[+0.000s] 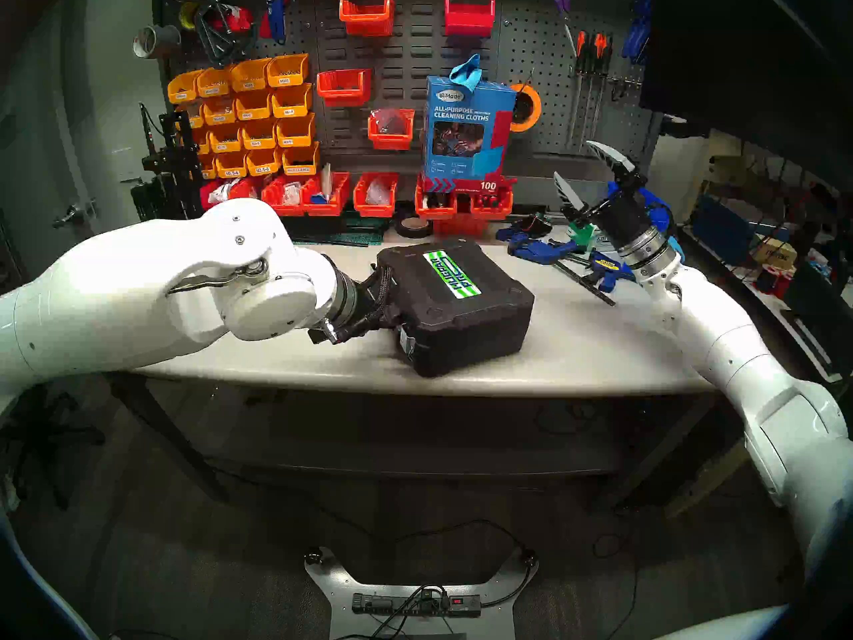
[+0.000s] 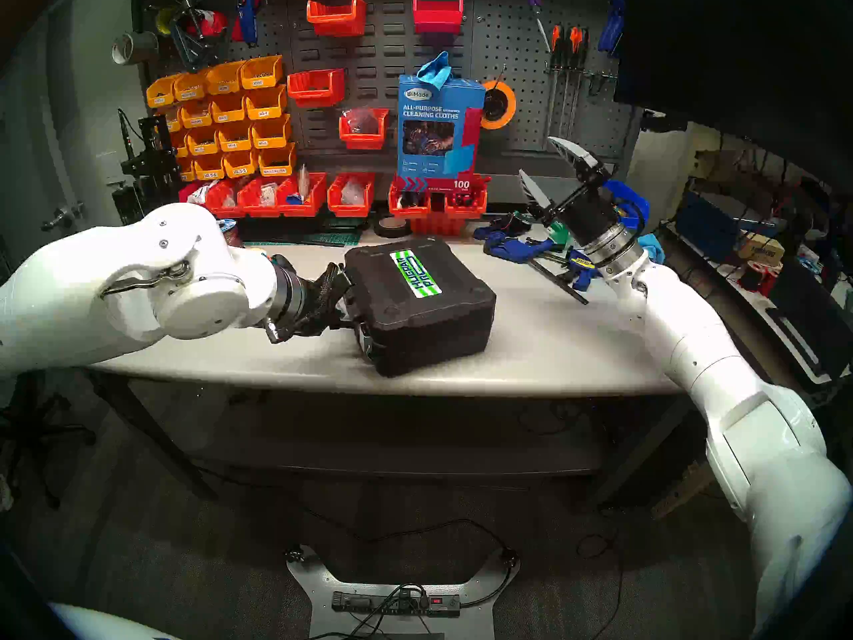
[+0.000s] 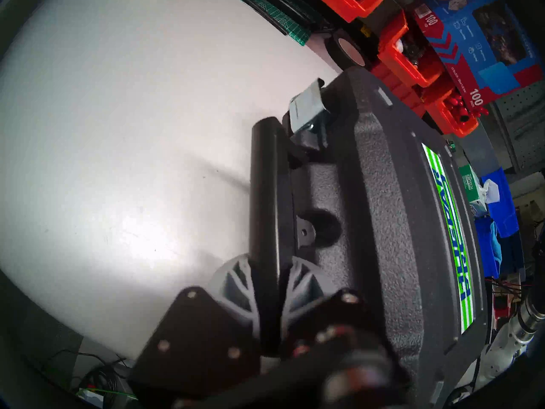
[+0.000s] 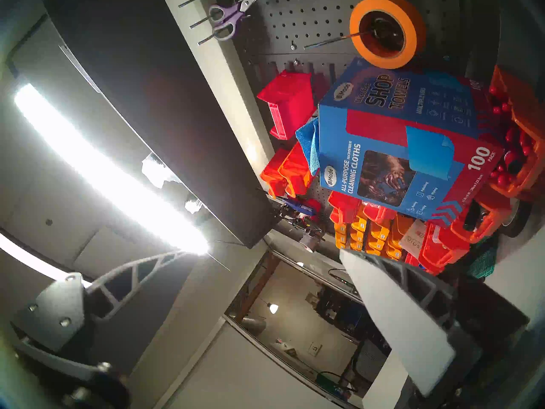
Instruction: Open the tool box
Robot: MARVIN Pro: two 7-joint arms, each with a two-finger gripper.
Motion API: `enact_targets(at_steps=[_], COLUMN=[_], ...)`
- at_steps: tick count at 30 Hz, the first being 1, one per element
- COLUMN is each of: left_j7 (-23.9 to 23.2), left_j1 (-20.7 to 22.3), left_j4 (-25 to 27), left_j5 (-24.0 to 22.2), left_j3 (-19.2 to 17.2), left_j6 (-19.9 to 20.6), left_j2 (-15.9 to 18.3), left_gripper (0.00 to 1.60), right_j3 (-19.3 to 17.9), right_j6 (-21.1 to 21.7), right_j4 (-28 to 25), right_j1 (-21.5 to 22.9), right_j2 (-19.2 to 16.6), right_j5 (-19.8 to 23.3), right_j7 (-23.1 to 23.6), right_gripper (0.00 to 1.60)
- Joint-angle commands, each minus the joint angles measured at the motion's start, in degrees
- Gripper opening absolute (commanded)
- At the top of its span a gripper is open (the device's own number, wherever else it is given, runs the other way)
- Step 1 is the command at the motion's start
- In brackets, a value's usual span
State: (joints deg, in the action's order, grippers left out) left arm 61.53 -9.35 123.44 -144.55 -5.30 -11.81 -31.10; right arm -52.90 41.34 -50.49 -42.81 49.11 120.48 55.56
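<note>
Risk: your left pincer [image 3: 269, 287] is clamped on the handle [image 3: 264, 193] of the tool box [image 1: 454, 302], mid-desk near the front edge; pulling drags it off. Right pincer [image 1: 586, 175] gapes idle, far-right corner.

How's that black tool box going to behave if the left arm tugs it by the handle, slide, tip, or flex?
The tool box lies flat and squat on the smooth table, so it would probably slide rather than tip. Its moulded shell looks rigid, unlikely to flex. The left gripper grips the handle near one end, so a pull may swing the box.
</note>
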Motion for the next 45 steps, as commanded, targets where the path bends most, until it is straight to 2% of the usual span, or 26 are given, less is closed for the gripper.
enact_targets(at_steps=[1, 9, 16, 20, 33, 45], left_j7=[1.25, 3.56, 8.4, 10.63, 18.19, 22.5], left_j1=[0.86, 0.99, 1.81, 2.04, 3.39, 4.31], left_j4=[-1.69, -2.48, -2.89, -3.75, -9.87, -14.89], left_j5=[0.92, 1.36, 5.24, 6.0, 11.17, 12.06], left_j3=[-0.39, -0.23, 1.13, 1.41, 4.01, 4.76], left_j6=[-1.41, -2.53, -5.28, -6.78, -11.27, -14.28], left_j2=[-1.49, -2.69, -4.62, -6.02, -14.42, -20.92], left_gripper=[0.0, 0.0, 0.0, 0.0, 0.0, 0.0], right_j3=[-0.32, -0.25, -0.13, -0.04, 0.19, 0.22], right_j6=[0.98, 1.54, 2.03, 2.47, 3.64, 4.39], right_j4=[0.02, 0.57, 1.02, 1.27, 1.25, -0.74], right_j1=[0.73, 0.99, 1.06, 1.21, 0.99, 0.23], right_j2=[-0.47, -0.31, -0.15, -0.08, -0.27, -1.02], right_j5=[0.3, 0.3, 0.26, 0.21, -0.01, -0.4], right_j7=[0.18, 0.17, 0.27, 0.28, 0.48, 0.86], right_gripper=[1.6, 1.6, 1.6, 1.6, 1.6, 1.6])
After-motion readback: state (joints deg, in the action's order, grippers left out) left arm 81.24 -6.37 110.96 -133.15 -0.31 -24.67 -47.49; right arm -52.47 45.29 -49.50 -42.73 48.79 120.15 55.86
